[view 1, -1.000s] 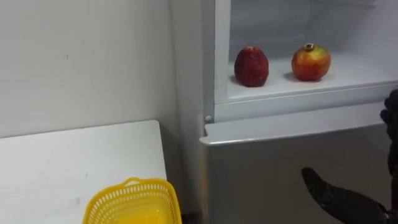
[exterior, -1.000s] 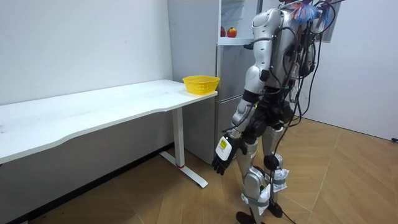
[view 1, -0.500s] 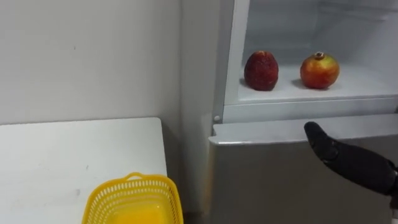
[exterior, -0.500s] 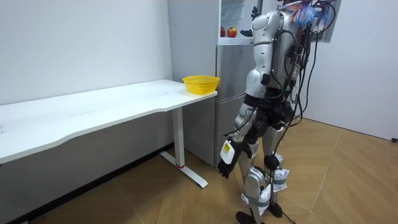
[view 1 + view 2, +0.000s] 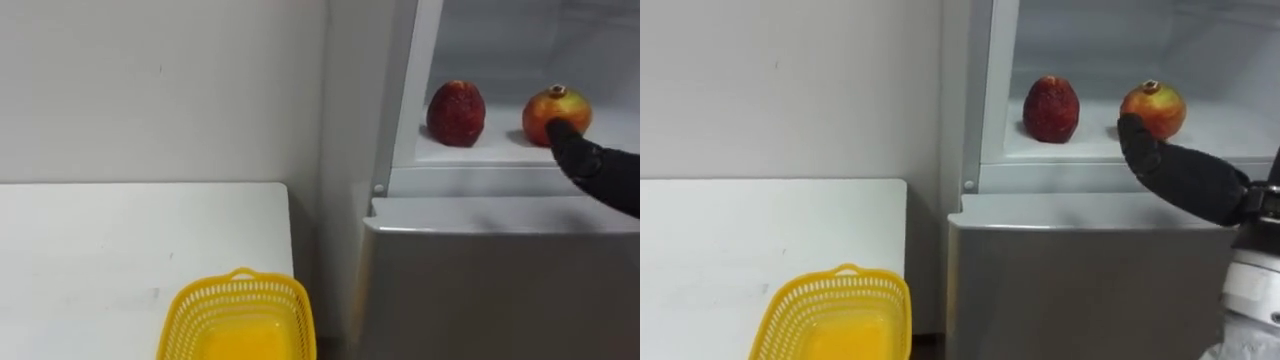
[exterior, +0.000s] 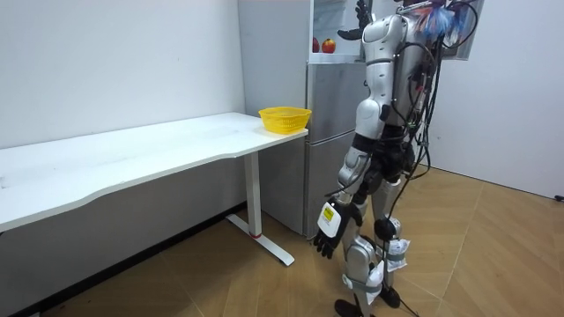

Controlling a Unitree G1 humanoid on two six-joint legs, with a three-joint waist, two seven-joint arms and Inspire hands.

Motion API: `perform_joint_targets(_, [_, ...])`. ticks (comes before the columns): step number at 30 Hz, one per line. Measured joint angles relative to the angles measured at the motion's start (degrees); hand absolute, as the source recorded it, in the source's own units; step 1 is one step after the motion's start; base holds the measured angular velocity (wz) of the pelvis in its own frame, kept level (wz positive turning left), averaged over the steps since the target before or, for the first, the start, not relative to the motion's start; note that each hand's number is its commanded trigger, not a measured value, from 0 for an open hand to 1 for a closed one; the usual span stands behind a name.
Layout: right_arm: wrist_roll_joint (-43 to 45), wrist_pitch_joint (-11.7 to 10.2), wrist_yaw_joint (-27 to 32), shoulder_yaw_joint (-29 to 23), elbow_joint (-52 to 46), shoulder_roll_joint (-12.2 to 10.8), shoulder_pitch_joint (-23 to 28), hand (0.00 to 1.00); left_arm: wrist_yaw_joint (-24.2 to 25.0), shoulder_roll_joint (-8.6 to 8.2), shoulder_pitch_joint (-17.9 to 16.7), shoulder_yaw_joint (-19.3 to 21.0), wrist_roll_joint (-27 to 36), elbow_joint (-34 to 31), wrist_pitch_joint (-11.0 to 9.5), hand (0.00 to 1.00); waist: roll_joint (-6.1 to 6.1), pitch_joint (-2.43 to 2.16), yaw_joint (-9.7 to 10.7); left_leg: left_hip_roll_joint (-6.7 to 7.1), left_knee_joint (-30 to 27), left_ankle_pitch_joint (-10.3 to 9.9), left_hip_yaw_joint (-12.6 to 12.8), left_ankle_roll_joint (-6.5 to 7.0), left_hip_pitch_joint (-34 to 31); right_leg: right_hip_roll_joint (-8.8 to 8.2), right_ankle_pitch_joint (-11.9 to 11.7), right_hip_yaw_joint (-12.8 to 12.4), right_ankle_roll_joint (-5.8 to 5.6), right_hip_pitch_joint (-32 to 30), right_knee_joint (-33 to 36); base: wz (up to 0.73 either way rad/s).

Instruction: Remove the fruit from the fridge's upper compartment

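Observation:
The upper fridge compartment (image 5: 500, 155) stands open. On its white shelf sit a dark red fruit (image 5: 457, 113) on the left and a red-yellow pomegranate (image 5: 550, 104) on the right. My black right hand (image 5: 592, 165) comes in from the right, raised to shelf height, fingers straight and open. Its fingertips (image 5: 1132, 135) lie in front of the pomegranate (image 5: 1160, 108)'s lower edge; I cannot tell whether they touch it. In the room view I stand facing the fridge (image 6: 324, 88), and my left hand (image 6: 328, 238) hangs open by my thigh.
A yellow mesh basket (image 5: 240, 282) sits on the white table (image 5: 100, 250), near the corner beside the fridge. The closed grey lower fridge door (image 5: 480, 285) is below the shelf. A white wall runs behind the table.
My right hand has risen from in front of the lower door up to the pomegranate. The eye view has shifted, so the camera moved. My left arm has swung slightly.

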State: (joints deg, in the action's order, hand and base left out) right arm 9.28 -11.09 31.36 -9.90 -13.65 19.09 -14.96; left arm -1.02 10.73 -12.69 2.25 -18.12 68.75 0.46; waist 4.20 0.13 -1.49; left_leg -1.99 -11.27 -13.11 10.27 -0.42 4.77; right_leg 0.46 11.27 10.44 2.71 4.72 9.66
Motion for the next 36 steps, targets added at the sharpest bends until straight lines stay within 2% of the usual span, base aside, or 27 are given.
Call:
perform_joint_targets(3, [-0.2,0.9,0.2,0.1,3.1,0.9,-0.3,0.00,0.4,0.04,0.8,0.0,0.0,-0.3,0.2,0.00,0.79,0.04,-1.2,-0.02,-0.1,0.0,-0.3,-0.01,0.0,-0.09,0.0,0.8,0.00,0.2,0.0,0.09])
perform_joint_targets(6, [-0.8,1.8,-0.4,0.2,3.9,1.0,-0.4,0.00,0.7,0.03,0.7,0.1,0.0,-1.0,0.9,0.00,0.87,0.06,-2.1,-0.02,-0.1,0.0,-0.4,-0.01,-0.1,-0.18,0.0,1.0,0.00,0.1,0.0,0.01])
perform_joint_targets(13, [-2.7,4.1,-4.0,0.5,11.2,1.3,-7.0,0.00,1.2,0.37,-0.6,1.6,-0.1,-3.9,2.0,0.00,0.77,0.11,-2.4,0.11,-0.4,0.0,-0.9,0.02,-0.2,-0.30,0.0,1.3,0.00,0.2,0.1,0.02])
perform_joint_targets(15, [-2.8,4.7,-4.2,1.0,12.5,2.1,-8.6,0.00,1.2,0.37,-0.8,1.6,-0.1,-4.3,2.0,0.00,0.83,0.07,-2.4,0.15,-0.5,0.0,-1.0,0.03,-0.3,-0.33,0.0,1.4,-0.01,0.2,0.1,0.00])
perform_joint_targets(17, [-3.0,5.2,-4.6,1.6,13.4,4.0,-10.1,0.00,1.2,0.40,-0.8,1.6,-0.2,-4.7,2.1,0.00,0.96,-0.02,-2.3,0.25,-0.5,0.1,-1.2,0.07,-0.5,-0.42,0.0,1.7,-0.01,0.1,0.0,0.05])
perform_joint_targets(20, [-3.0,5.7,-4.8,1.8,13.6,4.6,-12.8,0.00,1.2,0.44,-0.8,2.1,-0.5,-4.7,2.1,0.00,0.96,-0.23,-2.2,0.34,-0.6,0.1,-2.0,0.10,-0.8,-0.47,0.0,2.3,-0.02,0.0,0.0,0.10])
perform_joint_targets(25, [-5.4,5.8,-6.3,1.9,16.6,6.1,-14.6,0.00,1.2,0.44,-0.8,2.1,-1.3,-4.7,2.3,0.00,0.82,-0.33,-2.2,0.33,-0.6,0.1,-2.9,0.08,-1.1,-0.50,0.0,3.3,-0.02,0.1,0.1,0.09])
perform_joint_targets(28, [-7.6,7.2,-7.3,2.0,17.6,6.2,-14.8,0.00,1.2,0.45,-0.7,2.2,-1.6,-4.7,2.8,0.00,0.49,-0.37,-2.8,0.33,-0.6,0.1,-3.0,0.03,-1.1,-0.56,0.0,3.8,-0.02,0.2,0.1,0.02])
perform_joint_targets(32, [-10.5,7.5,-9.3,2.2,17.8,6.3,-14.8,0.00,1.7,0.84,-0.4,2.2,-1.7,-4.7,3.1,0.00,0.46,-0.26,-3.3,0.34,-0.6,0.4,-3.1,-0.01,-1.1,-0.61,0.0,4.0,0.00,0.2,0.1,0.00])
perform_joint_targets(36, [-11.5,7.5,-10.4,2.5,17.8,6.3,-14.8,0.00,1.8,1.13,-0.3,2.3,-1.7,-4.7,3.2,0.00,1.01,0.09,-3.4,0.43,-0.6,0.6,-3.2,0.04,-1.1,-0.69,0.0,4.1,0.04,0.2,0.2,0.00])
